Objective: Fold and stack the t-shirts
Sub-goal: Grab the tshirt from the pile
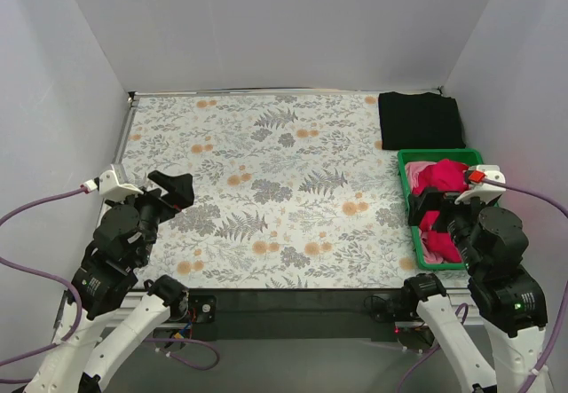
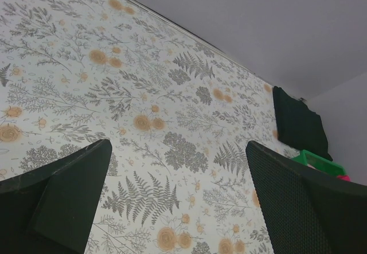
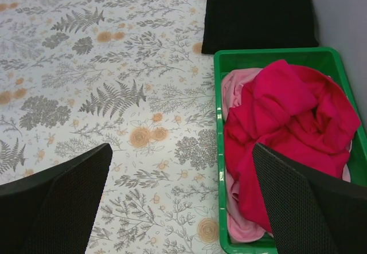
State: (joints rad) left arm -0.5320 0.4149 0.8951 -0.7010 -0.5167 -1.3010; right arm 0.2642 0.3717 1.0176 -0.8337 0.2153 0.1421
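One floral tablecloth is covering the table. At its right edge a green bin is sitting, with a folded black t-shirt lying flat just beyond it in the far corner. In the bin a crumpled crimson t-shirt is lying on a pink t-shirt. I'm seeing the left gripper and right gripper both gaping wide, gripping nothing.

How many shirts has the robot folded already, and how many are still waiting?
Done: one black cloth t-shirt lies folded flat beyond the green plastic bin. In hand: nothing; the left gripper and right gripper are both open and empty. Left: a crumpled crimson red t-shirt and pink cloth beneath it wait in that bin; how many pink shirts I cannot tell.
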